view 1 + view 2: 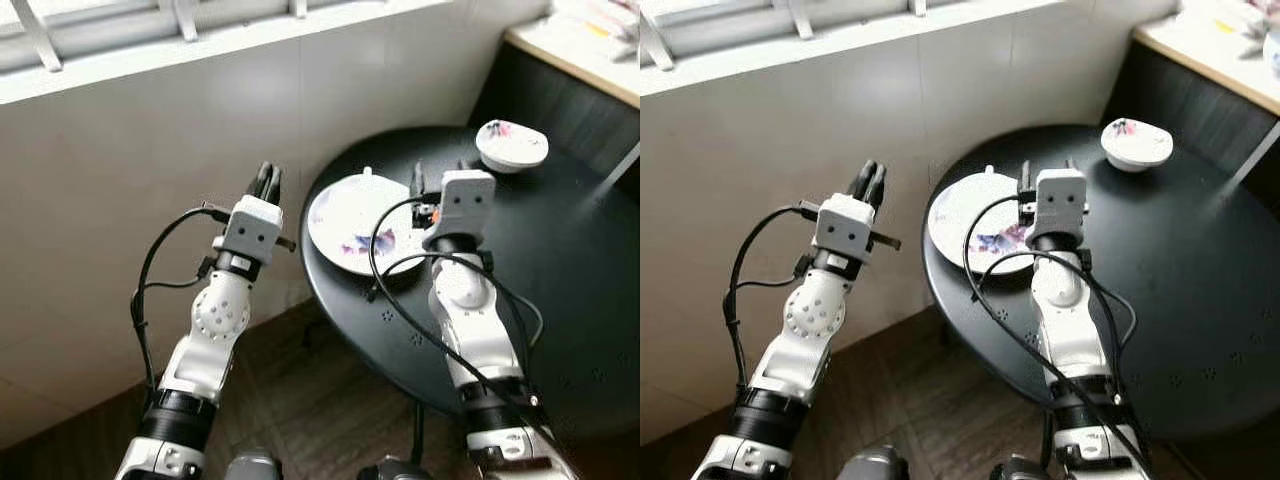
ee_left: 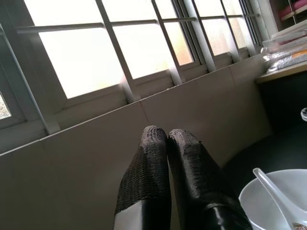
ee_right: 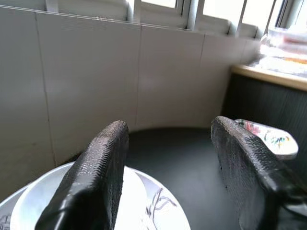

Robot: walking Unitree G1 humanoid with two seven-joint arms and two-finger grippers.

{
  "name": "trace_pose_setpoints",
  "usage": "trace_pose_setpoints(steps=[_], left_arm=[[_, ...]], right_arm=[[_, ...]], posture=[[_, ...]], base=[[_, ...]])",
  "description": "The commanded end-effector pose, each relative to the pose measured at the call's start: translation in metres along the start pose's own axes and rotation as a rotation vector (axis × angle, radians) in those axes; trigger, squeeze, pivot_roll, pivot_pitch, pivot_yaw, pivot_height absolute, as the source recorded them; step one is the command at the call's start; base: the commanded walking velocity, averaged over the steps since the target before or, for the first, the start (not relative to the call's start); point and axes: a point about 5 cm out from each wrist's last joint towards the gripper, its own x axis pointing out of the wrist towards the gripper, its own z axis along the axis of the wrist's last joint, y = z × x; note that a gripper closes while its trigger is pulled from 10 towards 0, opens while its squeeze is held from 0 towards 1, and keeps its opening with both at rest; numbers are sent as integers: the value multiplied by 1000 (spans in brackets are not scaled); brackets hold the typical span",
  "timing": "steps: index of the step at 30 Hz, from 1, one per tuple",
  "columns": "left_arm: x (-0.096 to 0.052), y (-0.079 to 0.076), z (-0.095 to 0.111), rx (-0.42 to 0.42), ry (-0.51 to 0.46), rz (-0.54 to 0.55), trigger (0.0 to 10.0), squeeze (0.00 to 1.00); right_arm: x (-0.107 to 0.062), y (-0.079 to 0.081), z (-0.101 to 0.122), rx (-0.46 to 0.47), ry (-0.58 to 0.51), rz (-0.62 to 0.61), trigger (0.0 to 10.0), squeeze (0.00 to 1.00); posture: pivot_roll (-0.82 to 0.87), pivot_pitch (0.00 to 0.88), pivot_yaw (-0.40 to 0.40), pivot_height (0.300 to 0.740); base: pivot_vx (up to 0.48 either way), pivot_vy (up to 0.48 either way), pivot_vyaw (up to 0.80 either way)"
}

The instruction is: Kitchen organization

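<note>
Right hand (image 1: 430,178) is held spread over the white plate (image 1: 345,225) at the black surface's (image 1: 560,280) edge. Left hand (image 1: 268,182) is pressed together, raised beside the tiled wall (image 1: 150,200). A small bowl (image 1: 511,144) sits further back.

Two silver-white jointed metal arms w/ round perforated wrist housings; boxy grey cam blocks, 2 dark screw holes ea.; black looped cables; long black textured rubber fingers (image 2: 184,172); black forearm collars.
</note>
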Motion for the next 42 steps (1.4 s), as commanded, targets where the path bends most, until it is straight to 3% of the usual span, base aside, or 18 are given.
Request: trace_pose_setpoints(steps=[1,3,10,15,19,23,25,29,32,39,42], left_arm=[[2,-1,0,4,4,-6,10000,0],[2,-2,0,5,5,-9,10000,0],[3,-1,0,9,5,-7,10000,0],[3,0,0,13,3,-3,10000,0],[1,1,0,18,6,3,10000,0],[0,2,0,16,7,7,10000,0],[-1,1,1,-2,2,11,10000,0],[-1,0,3,-27,-13,15,10000,0],[-1,-1,3,-41,-5,18,10000,0],[-1,-2,0,-47,21,4,10000,0],[-2,0,-1,-44,24,5,10000,0]], right_arm=[[4,-3,-2,21,26,3,10000,0],[13,-10,-16,62,113,10,10000,0],[35,-21,-28,16,208,86,10000,0],[39,-16,-31,-2,232,135,10000,0],[40,-2,-23,-13,174,170,10000,0],[37,12,-15,-4,91,210,10000,0],[29,28,-6,-36,-2,294,10000,0],[19,39,2,-40,-61,344,10000,0],[17,37,0,11,-44,315,10000,0],[7,24,3,18,-67,221,10000,0],[-16,12,-2,-80,-82,209,10000,0]], posture=[[150,0,-21,740],[152,0,-21,740],[171,0,-26,740],[184,0,-33,740],[184,0,-33,740],[181,0,-32,740],[175,0,-28,740],[169,0,-28,740],[166,0,-28,740],[163,0,-28,740],[163,0,-30,740]], base=[[0,0,0],[0,0,0],[0,0,0],[0,0,0],[0,0,0],[0,0,0],[0,0,0],[0,0,0],[0,0,0],[0,274,0],[0,480,0]])
